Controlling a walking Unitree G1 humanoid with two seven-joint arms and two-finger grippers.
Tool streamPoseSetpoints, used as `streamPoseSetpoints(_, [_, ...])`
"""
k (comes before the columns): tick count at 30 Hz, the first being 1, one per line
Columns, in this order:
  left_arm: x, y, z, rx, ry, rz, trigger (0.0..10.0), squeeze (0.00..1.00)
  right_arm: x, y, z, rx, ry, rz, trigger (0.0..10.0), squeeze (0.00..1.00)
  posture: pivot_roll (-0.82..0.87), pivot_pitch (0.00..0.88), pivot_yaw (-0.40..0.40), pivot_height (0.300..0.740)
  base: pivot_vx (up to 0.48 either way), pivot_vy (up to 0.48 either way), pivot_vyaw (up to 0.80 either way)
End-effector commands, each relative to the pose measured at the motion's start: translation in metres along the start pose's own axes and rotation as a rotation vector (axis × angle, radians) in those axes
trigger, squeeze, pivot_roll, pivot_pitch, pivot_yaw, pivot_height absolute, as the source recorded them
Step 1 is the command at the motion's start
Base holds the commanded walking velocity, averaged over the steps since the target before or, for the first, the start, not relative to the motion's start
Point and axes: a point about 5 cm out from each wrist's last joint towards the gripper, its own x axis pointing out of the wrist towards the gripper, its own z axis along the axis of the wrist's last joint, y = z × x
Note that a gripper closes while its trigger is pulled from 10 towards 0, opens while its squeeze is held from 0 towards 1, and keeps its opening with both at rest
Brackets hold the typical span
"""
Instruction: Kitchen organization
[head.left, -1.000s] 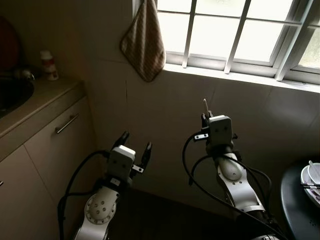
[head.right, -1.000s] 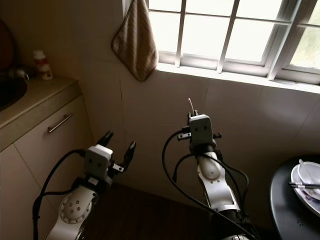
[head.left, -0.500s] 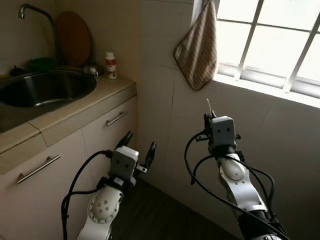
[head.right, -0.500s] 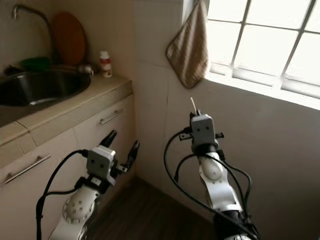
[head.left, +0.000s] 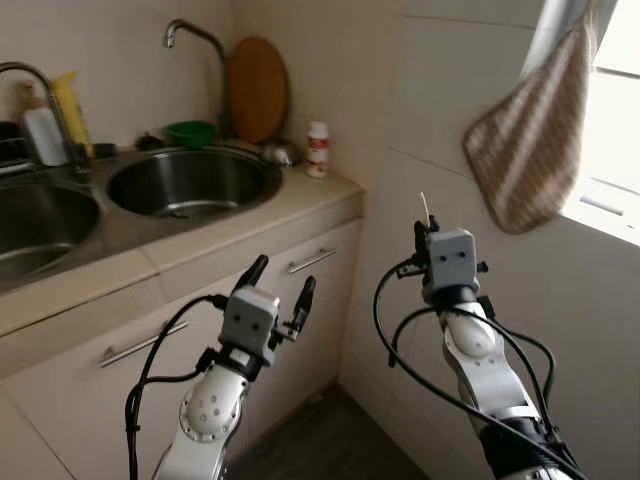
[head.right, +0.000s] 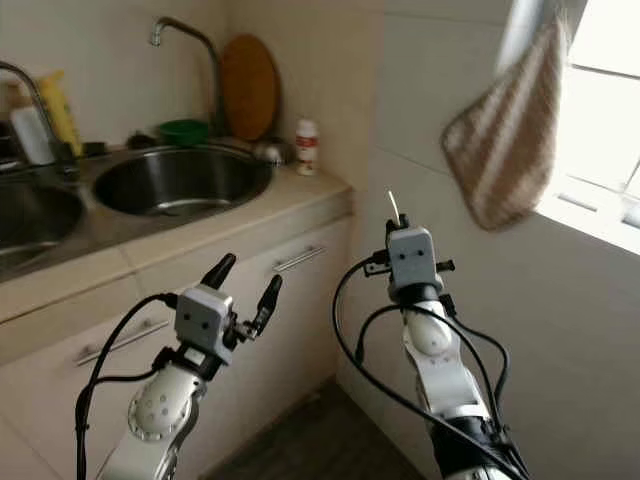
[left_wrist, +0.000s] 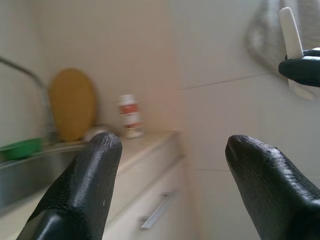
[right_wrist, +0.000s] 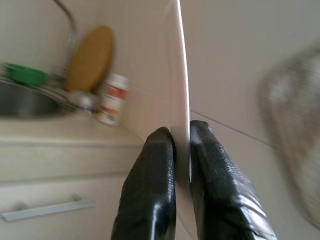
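My right claw (head.left: 424, 222) clamps a white utensil (right_wrist: 178, 75) upright for carrying toward the sink (head.left: 190, 180); left claw (head.left: 281, 283) hangs apart, empty.

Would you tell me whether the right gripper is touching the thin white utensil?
Touching: the right wrist view shows the right gripper shut on the white utensil, both fingers pressed against it.
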Motion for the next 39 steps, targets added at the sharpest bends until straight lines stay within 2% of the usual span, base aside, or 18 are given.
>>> streamPoseSetpoints(1, [-0.001, 0.007, 0.002, 0.023, -0.006, 0.016, 10.0, 0.0, 0.006, 0.009, 0.011, 0.002, -0.048, 0.031, 0.0, 0.0, 0.07, 0.0, -0.069, 0.74, 0.48, 0.0, 0.8])
streamPoseSetpoints(6, [0.004, 0.012, 0.016, 0.039, -0.075, 0.048, 10.0, 0.0, 0.008, 0.01, 0.014, -0.001, -0.067, 0.038, 0.0, 0.0, 0.07, 0.0, -0.069, 0.74, 0.48, 0.0, 0.8])
streamPoseSetpoints(8, [0.007, 0.018, 0.025, 0.087, -0.121, 0.089, 10.0, 0.0, 0.01, 0.01, 0.016, 0.002, -0.078, 0.039, 0.0, 0.0, 0.07, 0.0, -0.072, 0.74, 0.476, 0.0, 0.8])
streamPoseSetpoints(12, [0.009, 0.024, 0.03, 0.098, -0.146, 0.126, 10.0, 0.0, 0.012, 0.01, 0.018, 0.004, -0.083, 0.038, 0.0, 0.0, 0.07, 0.0, -0.072, 0.74, 0.459, 0.0, 0.8])
streamPoseSetpoints(15, [0.012, 0.031, 0.042, 0.136, -0.196, 0.149, 10.0, 0.0, 0.016, 0.01, 0.022, 0.02, -0.101, 0.029, 0.0, 0.0, 0.07, 0.0, -0.07, 0.74, 0.248, 0.0, 0.8])
streamPoseSetpoints(25, [0.013, 0.027, 0.042, 0.127, -0.196, 0.145, 10.0, 0.0, 0.018, 0.011, 0.02, 0.058, -0.085, 0.023, 0.0, 0.0, 0.07, 0.0, -0.07, 0.74, 0.128, 0.0, 0.8])
streamPoseSetpoints(26, [0.014, 0.027, 0.041, 0.127, -0.191, 0.146, 10.0, 0.0, 0.019, 0.011, 0.019, 0.052, -0.073, 0.024, 7.2, 0.0, 0.07, 0.0, -0.071, 0.74, 0.0, 0.0, 0.0])
streamPoseSetpoints(27, [0.014, 0.027, 0.041, 0.125, -0.191, 0.146, 10.0, 0.0, 0.02, 0.011, 0.017, 0.075, -0.058, 0.019, 10.0, 0.0, 0.07, 0.0, -0.071, 0.74, 0.0, 0.0, 0.0])
streamPoseSetpoints(28, [0.014, 0.026, 0.041, 0.125, -0.19, 0.143, 10.0, 0.0, 0.022, 0.01, 0.015, 0.097, -0.039, 0.013, 10.0, 0.0, 0.08, 0.0, -0.073, 0.74, 0.0, 0.0, 0.0])
streamPoseSetpoints(32, [0.014, 0.026, 0.039, 0.126, -0.182, 0.142, 10.0, 0.0, 0.029, 0.013, 0.006, 0.056, 0.04, 0.022, 10.0, 0.0, 0.08, 0.0, -0.072, 0.74, 0.0, 0.0, 0.0])
streamPoseSetpoints(37, [0.016, 0.026, 0.038, 0.125, -0.178, 0.137, 10.0, 0.0, 0.049, 0.014, -0.009, 0.116, 0.202, 0.044, 10.0, 0.0, 0.09, 0.0, -0.063, 0.74, 0.0, 0.0, 0.0])
streamPoseSetpoints(39, [0.018, 0.025, 0.038, 0.124, -0.179, 0.131, 10.0, 0.0, 0.058, 0.012, -0.014, 0.187, 0.284, 0.059, 10.0, 0.0, 0.09, 0.0, -0.06, 0.74, 0.0, 0.0, 0.0])
